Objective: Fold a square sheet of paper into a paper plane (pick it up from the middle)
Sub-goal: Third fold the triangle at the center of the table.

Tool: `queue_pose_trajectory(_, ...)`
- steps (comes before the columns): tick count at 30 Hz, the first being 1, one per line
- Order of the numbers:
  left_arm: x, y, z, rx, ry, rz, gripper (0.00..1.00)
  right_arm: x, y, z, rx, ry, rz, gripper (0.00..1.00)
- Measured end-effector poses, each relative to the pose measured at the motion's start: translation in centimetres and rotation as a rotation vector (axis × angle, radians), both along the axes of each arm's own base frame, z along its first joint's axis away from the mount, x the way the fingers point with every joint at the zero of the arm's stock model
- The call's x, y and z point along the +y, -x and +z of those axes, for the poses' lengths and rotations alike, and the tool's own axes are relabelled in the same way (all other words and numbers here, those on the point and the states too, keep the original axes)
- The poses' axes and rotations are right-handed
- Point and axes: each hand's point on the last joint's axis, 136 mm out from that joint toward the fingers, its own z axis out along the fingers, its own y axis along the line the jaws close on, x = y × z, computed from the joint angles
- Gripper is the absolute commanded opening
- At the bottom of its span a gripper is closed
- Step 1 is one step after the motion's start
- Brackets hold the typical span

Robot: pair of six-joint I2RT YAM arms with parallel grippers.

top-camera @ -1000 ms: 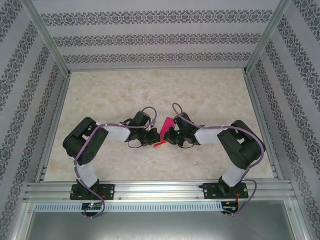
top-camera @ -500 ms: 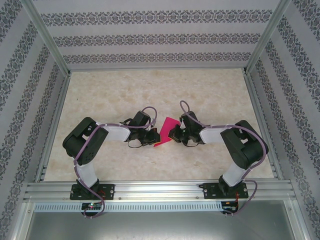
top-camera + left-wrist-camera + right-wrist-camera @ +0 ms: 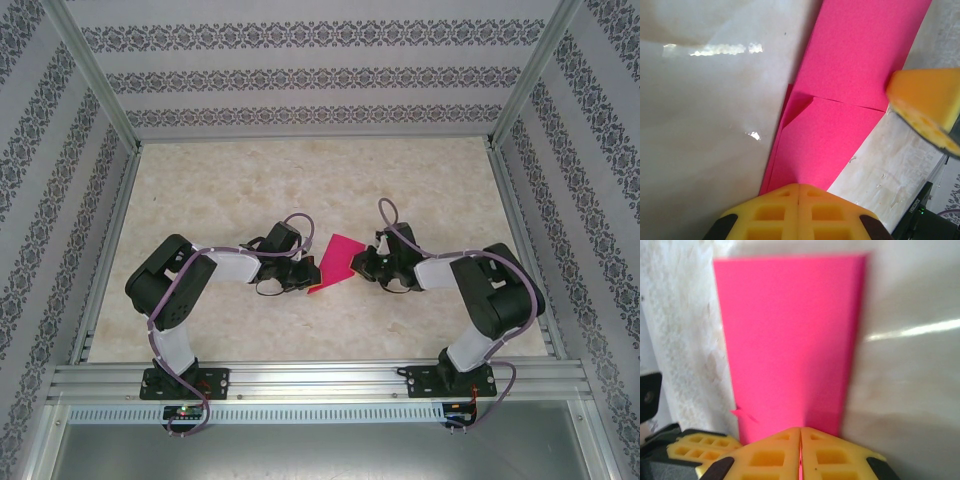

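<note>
- A patterned wall (image 3: 40,150) and an aluminium frame post (image 3: 95,75) close off the left side. The marbled beige table (image 3: 300,180) lies between them and the matching right side.
- The left arm (image 3: 175,285) rises from its base on the front rail (image 3: 320,378) and bends inward towards the table's middle. A purple cable (image 3: 300,222) loops over its wrist.
- The left gripper (image 3: 303,272) sits low at the paper's left end. In its wrist view the two yellow fingers are pressed together with the sheet's end running in between them, so it is clamped on the paper.
- The pink paper (image 3: 337,258) lies in the middle of the table, stretched between the two grippers as a long, narrow folded strip. The left wrist view shows overlapping layers, a crease across the strip and a small triangular flap near its left edge.
- The right gripper (image 3: 358,263) meets the paper's right end. In its wrist view its yellow fingers are together, a sliver of pink shows in the seam, and the sheet fans out ahead.
- One yellow pad (image 3: 925,100) of the right gripper covers the strip's edge in the left wrist view.
- The right arm (image 3: 490,295) reaches inward towards the table's middle, its gripper at the paper.
</note>
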Motion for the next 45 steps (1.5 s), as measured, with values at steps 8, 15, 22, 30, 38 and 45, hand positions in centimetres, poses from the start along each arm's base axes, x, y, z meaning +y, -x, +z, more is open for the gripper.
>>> queue_pose_trajectory(8, 0.0, 0.0, 0.0, -0.002, 0.0, -0.001, 0.0, -0.2, -0.9, 5.1, -0.137, 0.003, -0.017, 0.11)
queue_pose_trajectory(15, -0.1, 0.0, 0.1, -0.002, -0.005, -0.005, 0.01, 4.0, 0.6, 4.3, -0.097, 0.001, 0.094, 0.1)
queue_pose_trajectory(22, -0.1, 0.0, 0.0, -0.004, -0.011, -0.009, 0.01, 5.7, 1.2, 0.9, 0.0, 0.029, 0.123, 0.08)
queue_pose_trajectory(30, 0.0, 0.0, 0.1, -0.012, -0.019, -0.015, 0.09, 5.5, 1.2, -0.6, 0.03, 0.054, 0.117, 0.06)
queue_pose_trajectory(38, 0.8, 0.1, 2.2, -0.023, -0.062, -0.003, 0.15, 5.5, 1.1, -0.6, 0.033, 0.064, 0.115, 0.06)
queue_pose_trajectory(45, -1.9, -0.6, 4.8, -0.024, 0.057, -0.03, 0.11, 5.5, 1.1, -0.6, 0.038, 0.069, 0.114, 0.06)
